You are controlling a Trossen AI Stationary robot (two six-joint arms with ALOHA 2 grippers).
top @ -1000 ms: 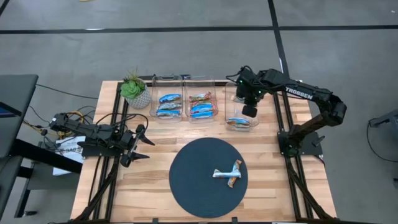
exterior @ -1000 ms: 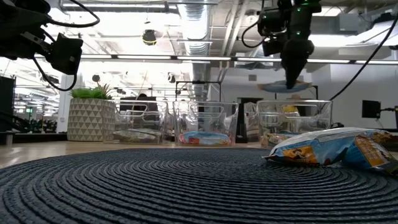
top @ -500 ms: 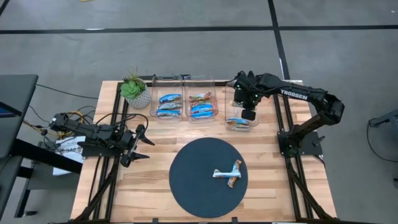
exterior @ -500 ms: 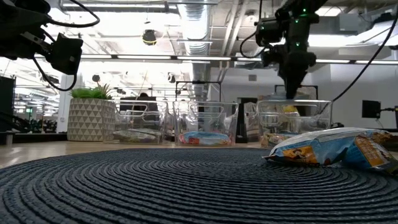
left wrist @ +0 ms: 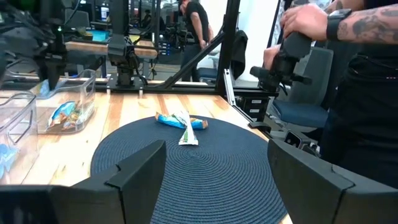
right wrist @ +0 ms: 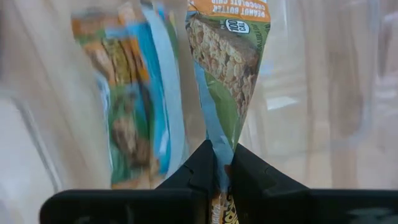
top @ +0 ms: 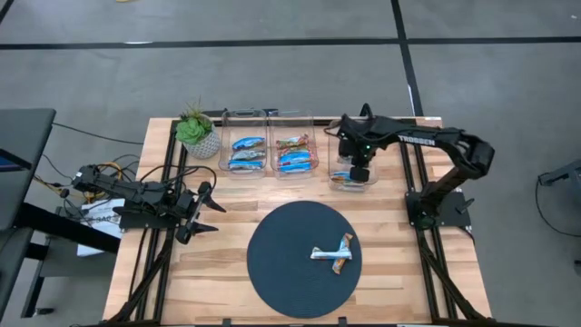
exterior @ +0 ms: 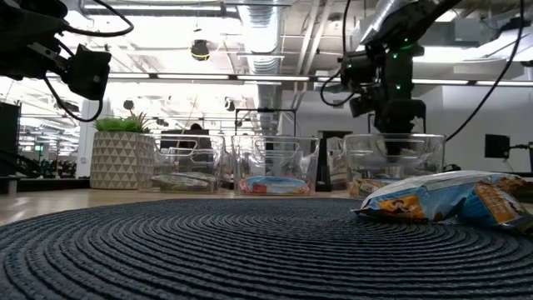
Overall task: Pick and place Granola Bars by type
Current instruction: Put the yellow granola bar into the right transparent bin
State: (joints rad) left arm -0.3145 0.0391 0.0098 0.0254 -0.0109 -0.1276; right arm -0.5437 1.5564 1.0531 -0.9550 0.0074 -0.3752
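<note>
Right claw [right wrist: 222,163]: pinched tight on one end of an orange-and-green foil granola bar [right wrist: 227,68], wrapper text partly legible, "PEANUT BUTTER" and a "100 CAL" badge. The claw sits low inside the rightmost clear plastic bin [top: 354,173], near the far edge of the wooden counter [top: 218,263]. A second bar with blue, orange and green print [right wrist: 134,106] lies in the same bin just beside the held one; its writing is too blurred to read. White lettering "TROSSEN" shows on the right arm [top: 419,140] in the high view.

Left claw [top: 201,211]: fingers spread wide, holding nothing, hovering near the left edge of the counter.

Two more clear bins stand along the far edge: the left bin [top: 243,154] holds blue-and-white bars, the middle bin [top: 295,154] holds one orange-brown bar and blue ones. A small green plant in a white patterned pot [top: 196,133] stands at the far left corner.

Dark round woven mat [top: 304,259] at the near centre of the counter carries two crossed bars, blue-and-tan [top: 332,252], toward its right side.

A person's hand [left wrist: 305,22] shows beyond the counter in the left wrist view.
</note>
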